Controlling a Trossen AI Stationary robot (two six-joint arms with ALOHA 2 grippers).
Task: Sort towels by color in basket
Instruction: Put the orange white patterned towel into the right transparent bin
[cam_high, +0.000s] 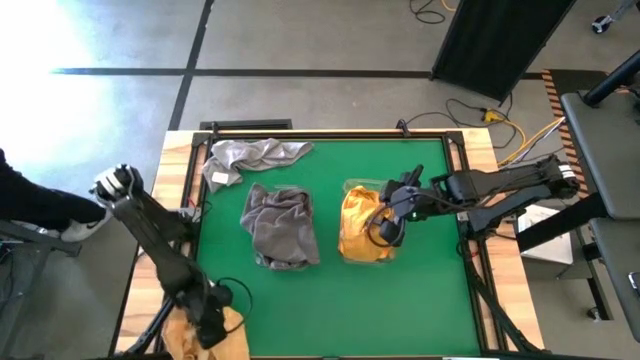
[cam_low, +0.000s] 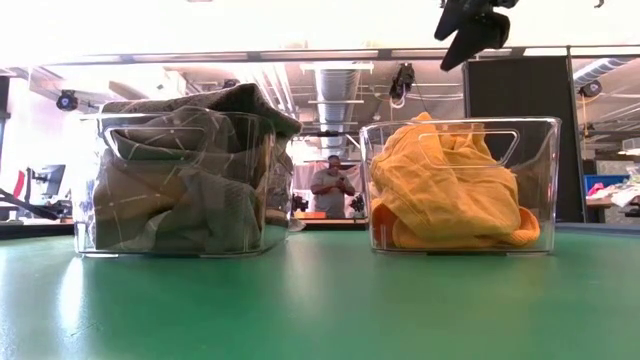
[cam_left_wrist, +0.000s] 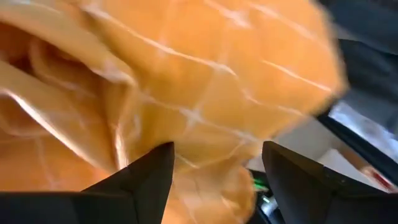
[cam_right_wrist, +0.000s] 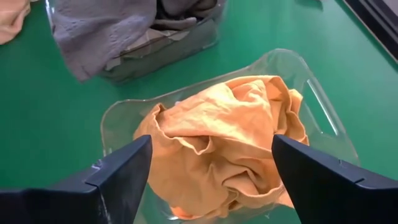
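Observation:
Two clear baskets stand mid-table. The left basket (cam_low: 90, 200) holds grey towels (cam_high: 280, 225), and the right basket (cam_right_wrist: 311, 81) holds yellow towels (cam_right_wrist: 217, 137). My right gripper (cam_right_wrist: 211, 174) hangs open above the yellow basket with nothing between its fingers. A loose grey towel (cam_high: 250, 158) lies crumpled on the table at the far left. Another yellow towel (cam_high: 190, 338) lies at the near left corner. My left gripper (cam_left_wrist: 217, 180) is open right over it, and the cloth (cam_left_wrist: 186, 93) fills its wrist view. My left gripper comes at the yellow towel at the table's near left corner from above, fingers apart. The cloth lies close in front of the fingers (cam_left_wrist: 149, 180), but I cannot tell whether they touch it.
Bare green mat (cam_high: 420, 300) lies in front of both baskets and to their right. The table's wooden edge (cam_high: 150, 260) runs along the left, where the left arm reaches down. Cables and a dark stand sit on the floor beyond the far right corner.

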